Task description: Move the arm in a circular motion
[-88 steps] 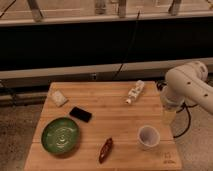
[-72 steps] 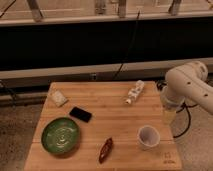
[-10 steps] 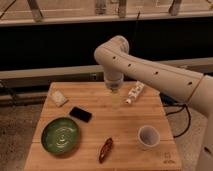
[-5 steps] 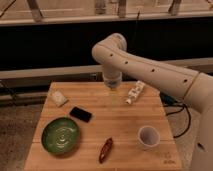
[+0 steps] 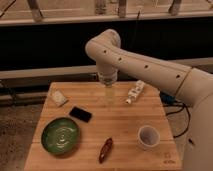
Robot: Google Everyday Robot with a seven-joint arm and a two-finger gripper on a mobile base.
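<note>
The large cream-white arm (image 5: 150, 65) with small dark dots reaches in from the right edge, bends at a bulbous joint (image 5: 104, 46) above the table's far side and points down. Its gripper (image 5: 109, 96), a translucent yellowish tip, hangs over the far middle of the wooden table (image 5: 120, 125), left of a small white bottle (image 5: 135, 92) that lies on its side. The gripper holds nothing that I can see.
On the table lie a green plate (image 5: 60, 135) at front left, a black phone (image 5: 80, 114), a pale packet (image 5: 59, 98) at far left, a brown elongated item (image 5: 105, 149) at the front and a white cup (image 5: 148, 137) at front right. A dark wall and railing stand behind.
The arm has swung from the table's right side to over its far middle, and in the last second its elbow joint drifted a little further left. The tabletop items have not moved.
</note>
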